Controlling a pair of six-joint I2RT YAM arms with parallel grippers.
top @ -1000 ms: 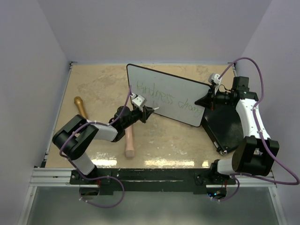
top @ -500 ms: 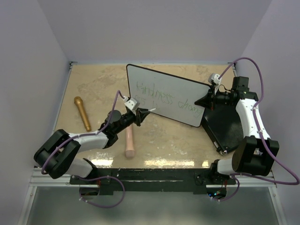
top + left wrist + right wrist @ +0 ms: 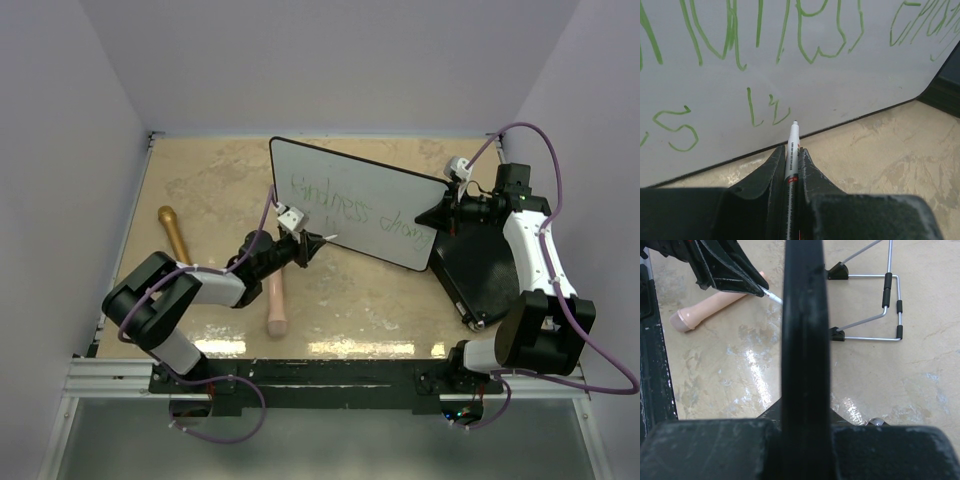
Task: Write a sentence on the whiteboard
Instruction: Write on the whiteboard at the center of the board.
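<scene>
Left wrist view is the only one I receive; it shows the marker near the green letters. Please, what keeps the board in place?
Observer: The right gripper is shut on the whiteboard at its right end.
Operator: Is there a support behind it?
Observer: Yes, a wire stand with black feet sits close behind; whether they touch I cannot tell.
Operator: Does something lie under my arm?
Observer: A pale pink club-shaped object lies on the table, partly beneath the left forearm.
</scene>
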